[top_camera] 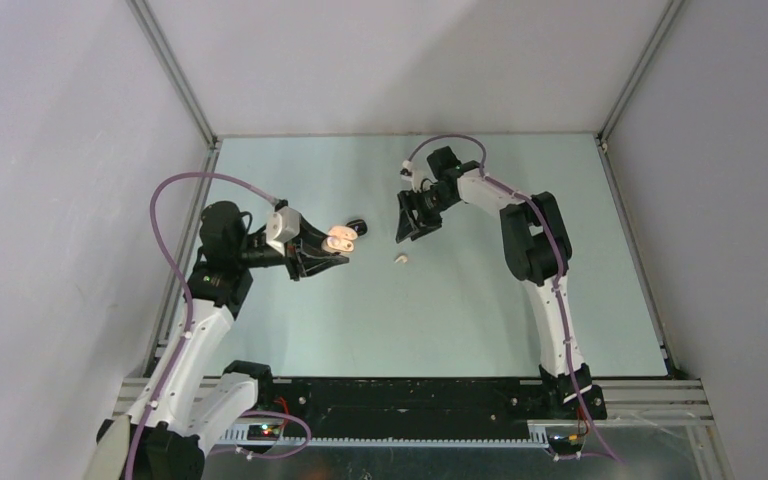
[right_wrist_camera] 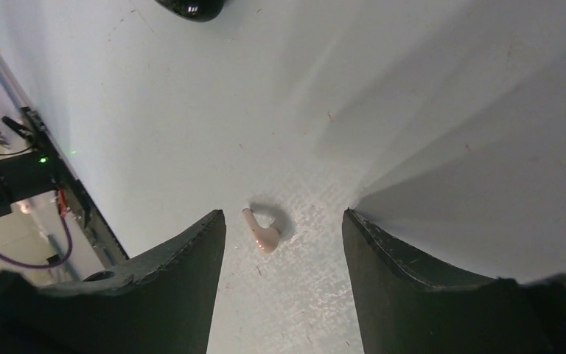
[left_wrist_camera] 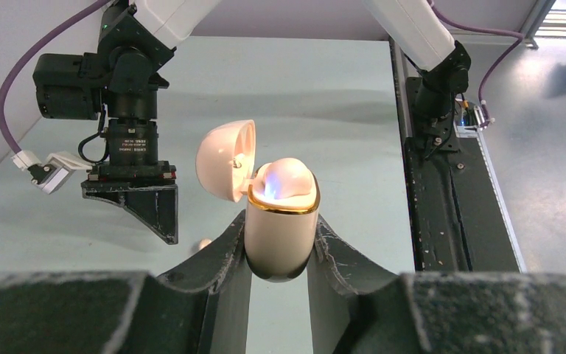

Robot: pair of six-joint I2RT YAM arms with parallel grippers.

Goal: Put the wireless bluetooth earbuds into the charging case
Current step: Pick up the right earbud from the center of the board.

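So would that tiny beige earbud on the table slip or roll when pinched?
Probably rigid and very light: the earbud looks like small moulded plastic. Its rounded, smooth body may slip or roll from the right gripper's fingers. Lying low on the table, it gives little to grab.

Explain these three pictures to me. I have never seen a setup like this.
Two robot arms stand at a pale table. One picture looks down from above. The other two come from a camera on each arm's wrist, so each shows its own gripper at the bottom. The left gripper is shut on an open beige charging case, its lid flipped back. The right gripper is open above a loose beige earbud lying on the table. A small glossy black object lies near the case; I cannot tell what it is.
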